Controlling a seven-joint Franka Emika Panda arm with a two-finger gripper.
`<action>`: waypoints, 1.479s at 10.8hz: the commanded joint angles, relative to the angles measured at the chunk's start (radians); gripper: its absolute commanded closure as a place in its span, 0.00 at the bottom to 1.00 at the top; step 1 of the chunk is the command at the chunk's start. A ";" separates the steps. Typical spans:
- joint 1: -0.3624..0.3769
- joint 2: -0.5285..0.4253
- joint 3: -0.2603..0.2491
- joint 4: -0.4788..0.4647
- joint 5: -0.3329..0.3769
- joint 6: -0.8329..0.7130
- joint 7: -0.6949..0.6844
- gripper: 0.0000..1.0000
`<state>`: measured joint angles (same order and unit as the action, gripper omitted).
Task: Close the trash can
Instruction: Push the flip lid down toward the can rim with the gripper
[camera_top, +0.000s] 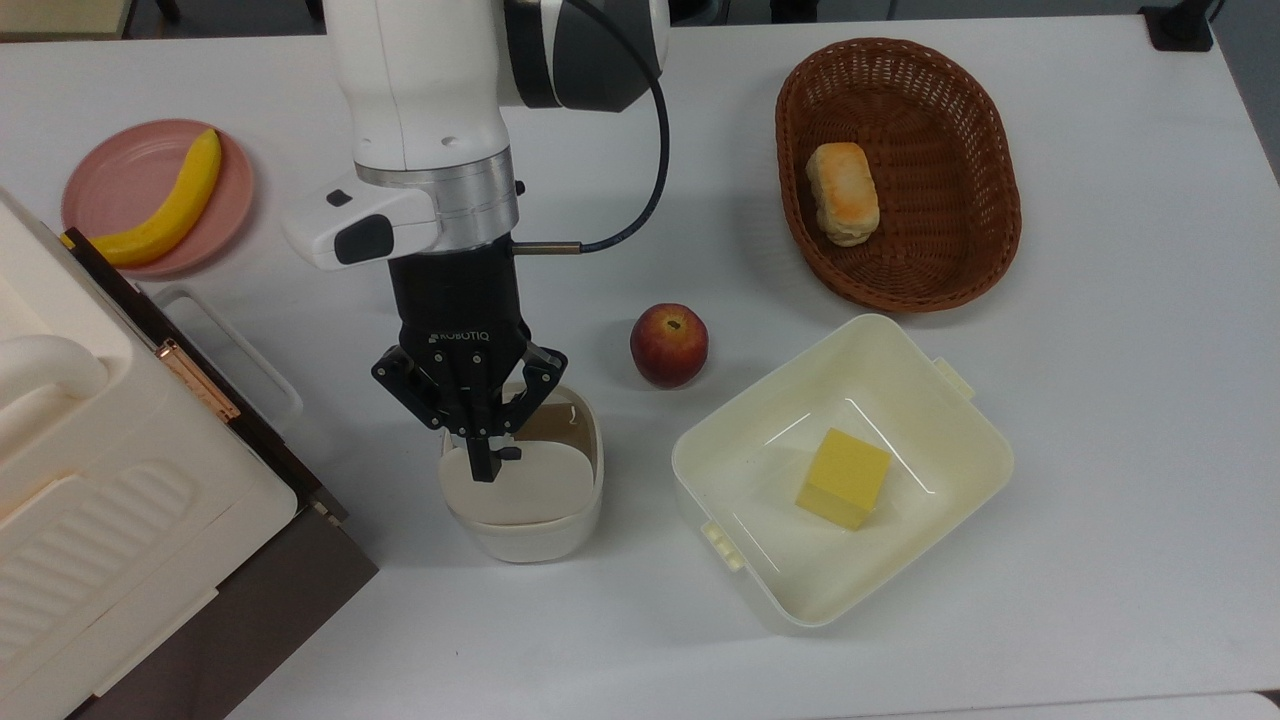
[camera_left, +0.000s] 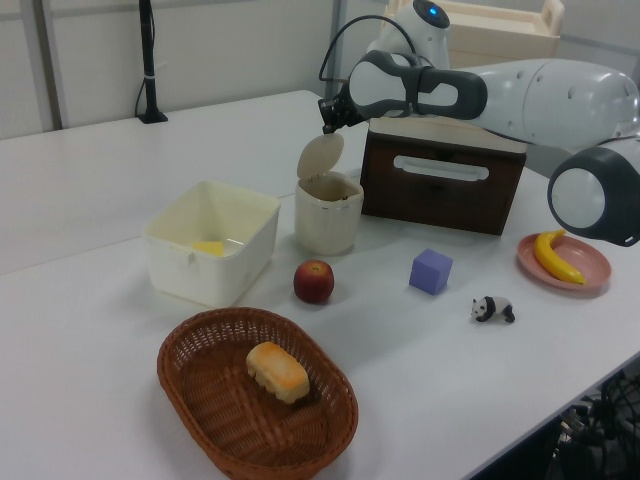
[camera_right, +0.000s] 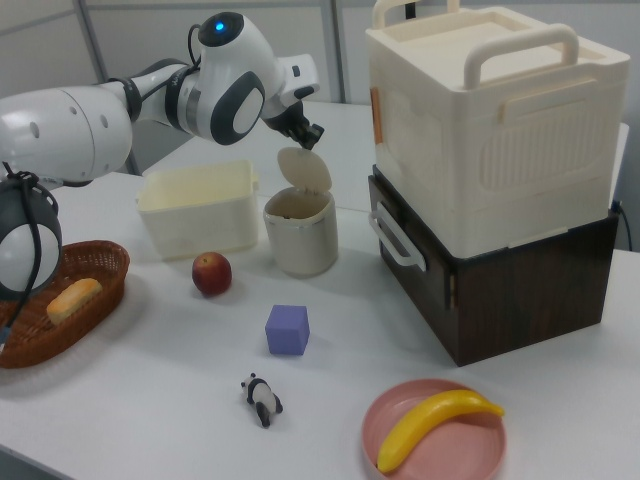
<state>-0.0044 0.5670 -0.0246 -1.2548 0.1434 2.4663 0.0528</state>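
Lower centre-left of the top view: the trash can (camera_top: 525, 528), off-white, on the white table (camera_top: 1100, 450), with its lid (camera_top: 545, 480) hinged up and tilted and part of the mouth uncovered. Directly over that lid, the gripper (camera_top: 487, 462), fingers pinched together on nothing, tip beside the small black button (camera_top: 511, 454); cannot tell whether touching the lid or hovering just above.

Probably light, thin, stiff plastic with a smooth skin, so liable to skid or tip under a sideways shove. No grasp called for: better to press the closed fingertip on the lid's raised free edge, away from the hinge, and bear down toward the mouth. Likely little force needed, perhaps a click at the end.

Just beside the can, toward the top view's right, a red apple (camera_top: 668, 345), apart from it. Next out on the same side, a cream tub (camera_top: 720, 470) holding a yellow block (camera_top: 845, 478). On the top view's lower left, near the can, a big cream appliance (camera_top: 120, 500) stacked on a brown box (camera_top: 250, 600). In the left view's lower right, a purple cube (camera_left: 431, 271) and a toy panda (camera_left: 492, 309). Farthest off, a pink plate (camera_top: 100, 170) with a banana (camera_top: 170, 205) at upper left, and a wicker basket (camera_top: 990, 180) with a bread roll (camera_top: 843, 193) at upper right. Nothing above the lid but the gripper, so nothing seems to block its swing.
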 joint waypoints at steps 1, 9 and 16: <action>0.012 0.011 -0.006 0.014 -0.020 0.010 0.010 1.00; 0.003 -0.090 0.035 -0.135 -0.107 0.009 0.007 1.00; -0.005 -0.136 0.035 -0.219 -0.128 0.009 0.004 1.00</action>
<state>-0.0093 0.4914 0.0063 -1.3830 0.0387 2.4663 0.0524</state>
